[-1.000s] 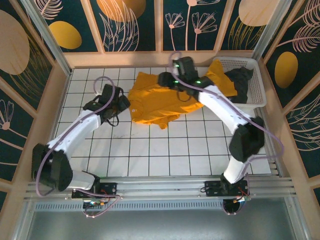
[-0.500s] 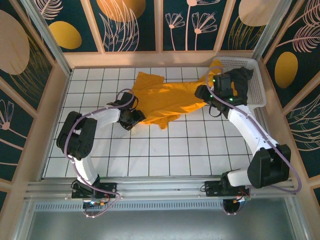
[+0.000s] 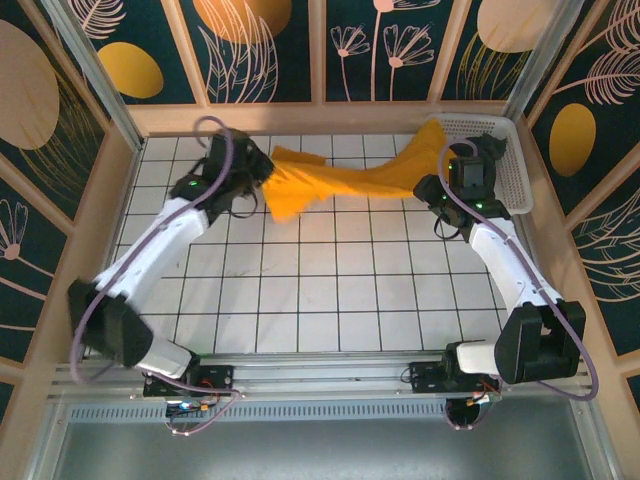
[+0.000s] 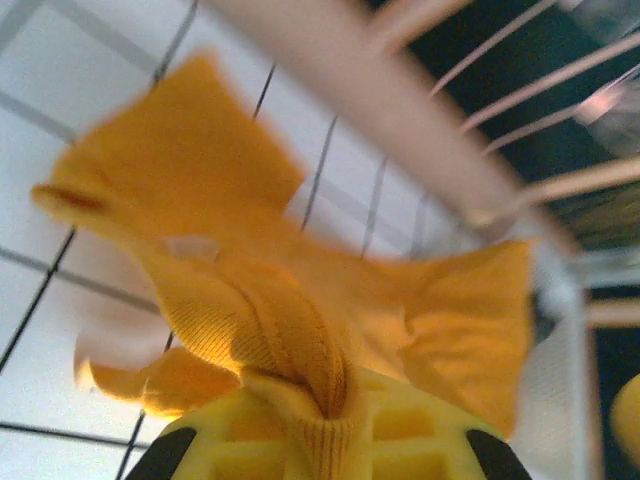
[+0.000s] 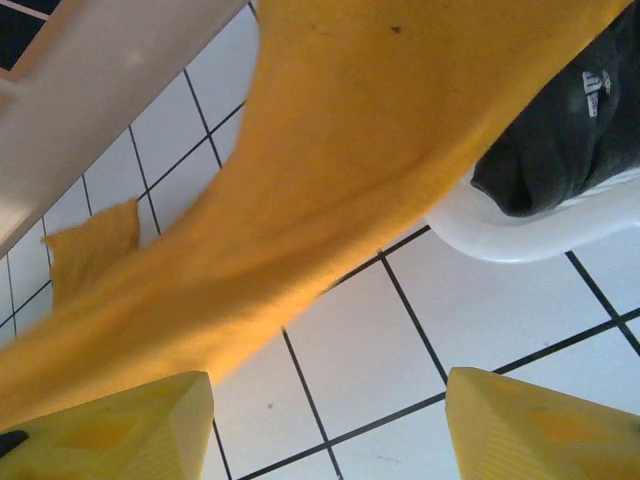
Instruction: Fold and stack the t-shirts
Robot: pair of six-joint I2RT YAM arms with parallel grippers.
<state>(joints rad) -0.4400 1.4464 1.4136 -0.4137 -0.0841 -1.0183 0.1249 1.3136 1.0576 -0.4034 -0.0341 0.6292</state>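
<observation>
Orange t-shirt [image 3: 350, 180] clamped in left gripper [image 4: 320, 415]; right gripper [image 5: 325, 390] apart; grey t-shirt [image 5: 560, 120] in basket [image 5: 540, 225].

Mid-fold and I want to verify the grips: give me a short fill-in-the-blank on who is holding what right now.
1. Of the left gripper and the right gripper, the one shut on the orange t-shirt is the ___.
2. The dark grey t-shirt lies in the white ___.
3. The right gripper's jaws stand ___, with nothing between them.

Missing words: left; basket; open.
</observation>
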